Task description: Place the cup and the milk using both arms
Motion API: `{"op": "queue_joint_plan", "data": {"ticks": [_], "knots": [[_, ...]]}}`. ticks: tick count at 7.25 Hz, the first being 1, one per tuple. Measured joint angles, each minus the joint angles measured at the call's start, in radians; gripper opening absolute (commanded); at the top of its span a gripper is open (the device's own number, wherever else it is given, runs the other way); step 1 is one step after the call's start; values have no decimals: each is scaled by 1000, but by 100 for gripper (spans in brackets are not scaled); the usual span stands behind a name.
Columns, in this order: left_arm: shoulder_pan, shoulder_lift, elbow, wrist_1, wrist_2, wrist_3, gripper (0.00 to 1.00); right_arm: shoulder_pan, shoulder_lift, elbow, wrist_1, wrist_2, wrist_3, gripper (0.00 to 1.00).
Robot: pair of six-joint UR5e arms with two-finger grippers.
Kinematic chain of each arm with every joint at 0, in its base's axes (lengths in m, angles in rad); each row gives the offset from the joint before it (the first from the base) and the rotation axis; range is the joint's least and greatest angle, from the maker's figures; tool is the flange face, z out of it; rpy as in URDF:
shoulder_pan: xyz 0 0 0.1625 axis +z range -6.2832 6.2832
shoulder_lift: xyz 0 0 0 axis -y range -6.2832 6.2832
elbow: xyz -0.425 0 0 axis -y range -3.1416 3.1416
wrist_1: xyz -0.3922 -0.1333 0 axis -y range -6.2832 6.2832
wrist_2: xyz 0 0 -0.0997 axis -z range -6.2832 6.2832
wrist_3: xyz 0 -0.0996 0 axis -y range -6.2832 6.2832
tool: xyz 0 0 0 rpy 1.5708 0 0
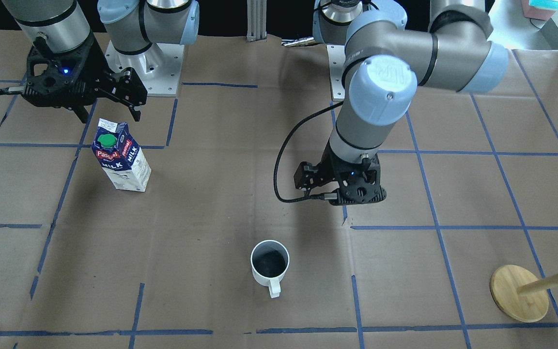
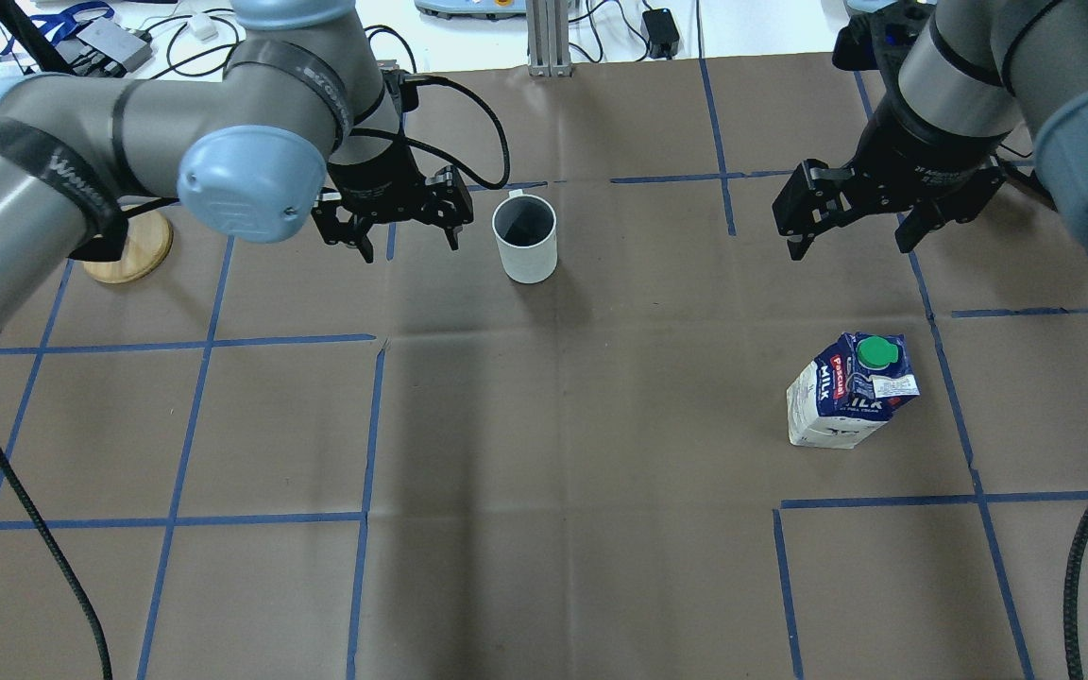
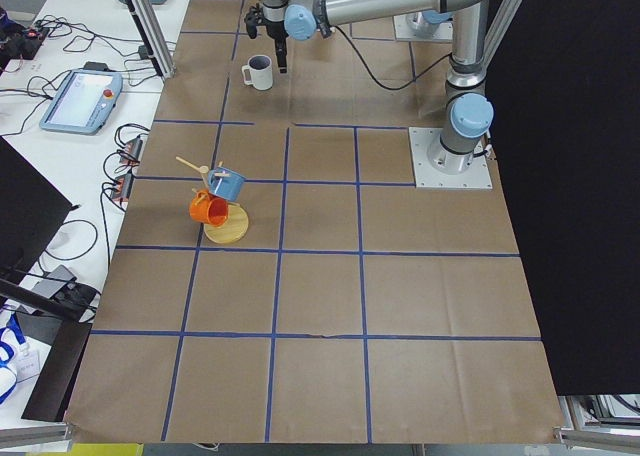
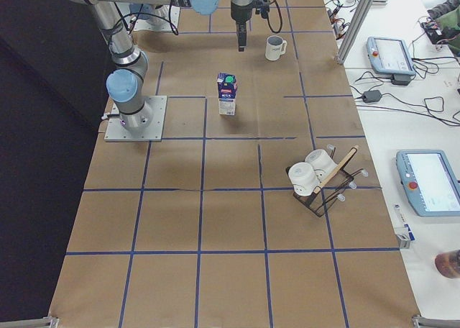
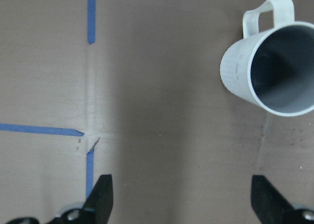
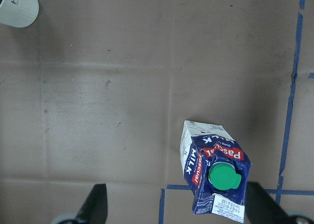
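The table (image 2: pixel 544 529), covered in brown paper and gridded with blue tape, is overhung by the grey-silver left arm (image 2: pixel 128 142) and right arm (image 2: pixel 1026 57). The black left gripper (image 2: pixel 409 241) is held spread wide and empty near the mug. The black right gripper (image 2: pixel 851 247) is likewise parted and empty, apart from the carton. The small blue-and-white gable-top milk carton (image 2: pixel 851 392), green-capped, is stood upright on the robot's right. The white ceramic mug (image 2: pixel 525 241) is stood upright, handle turned away from the robot.

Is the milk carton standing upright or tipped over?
Upright: the milk stands on its white base, green cap uppermost.
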Motion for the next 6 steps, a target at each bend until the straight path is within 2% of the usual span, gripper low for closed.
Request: {"op": "queue_joint_plan", "data": {"ticks": [3, 6], "knots": [[61, 323, -66, -305, 49, 136, 99, -37, 1, -6, 0, 1, -2, 100], [94, 478, -83, -375, 49, 329, 100, -138, -3, 0, 6, -2, -68, 100]]}}
